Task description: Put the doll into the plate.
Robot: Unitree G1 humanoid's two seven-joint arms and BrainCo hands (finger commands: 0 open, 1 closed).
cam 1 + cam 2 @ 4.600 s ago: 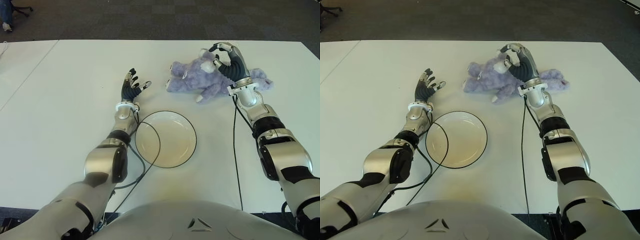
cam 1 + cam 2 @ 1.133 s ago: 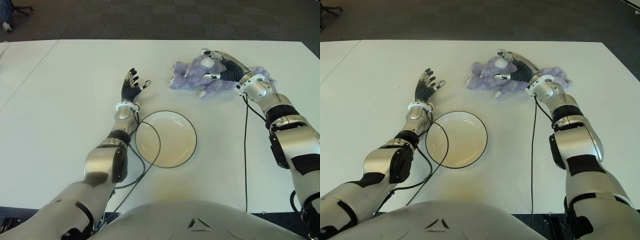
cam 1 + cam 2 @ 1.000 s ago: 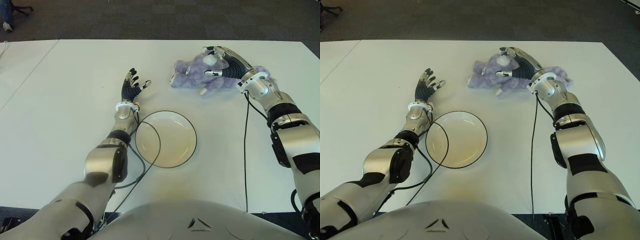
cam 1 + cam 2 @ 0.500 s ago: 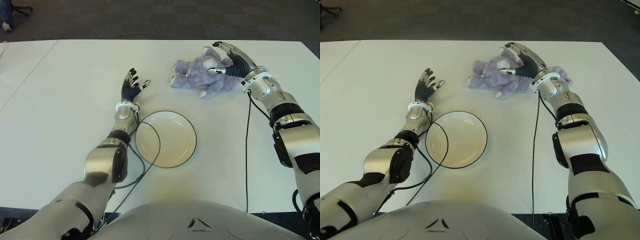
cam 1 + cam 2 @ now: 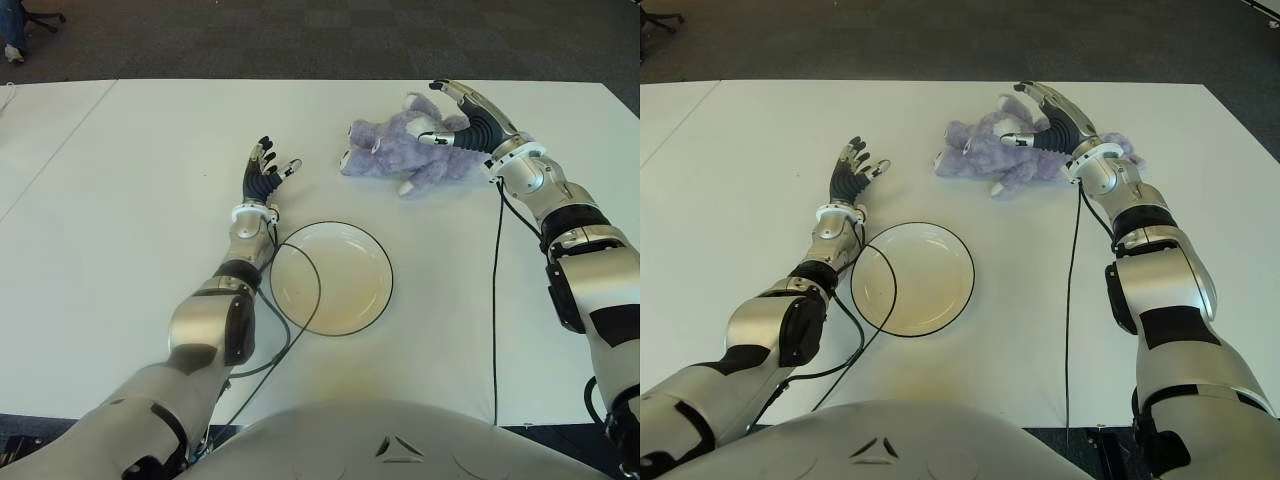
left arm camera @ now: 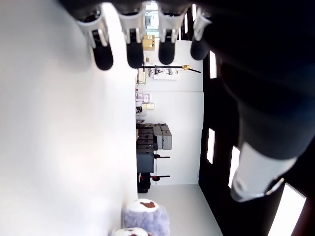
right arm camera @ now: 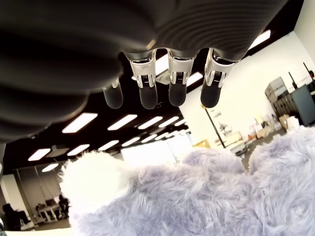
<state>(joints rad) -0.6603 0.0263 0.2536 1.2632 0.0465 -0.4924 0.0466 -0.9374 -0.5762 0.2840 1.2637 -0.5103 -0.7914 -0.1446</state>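
The doll (image 5: pixel 410 150) is soft lilac plush with a shaggy, matt pile. The plate (image 5: pixel 331 277) is smooth, glossy cream ceramic with a dark rim line. The surface (image 5: pixel 120 230) is plain matt white. Each hand, left hand (image 5: pixel 265 175) and right hand (image 5: pixel 470 118), combines ribbed matt black rubber with glossy silver plastic shells.

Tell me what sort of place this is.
Probably an office or lab: a white table on dark carpet tiles, and the wrist views show ceiling strip lights and stacked equipment.

Office or lab: ceiling light strips (image 7: pixel 93 121), dark carpet (image 5: pixel 300 40)
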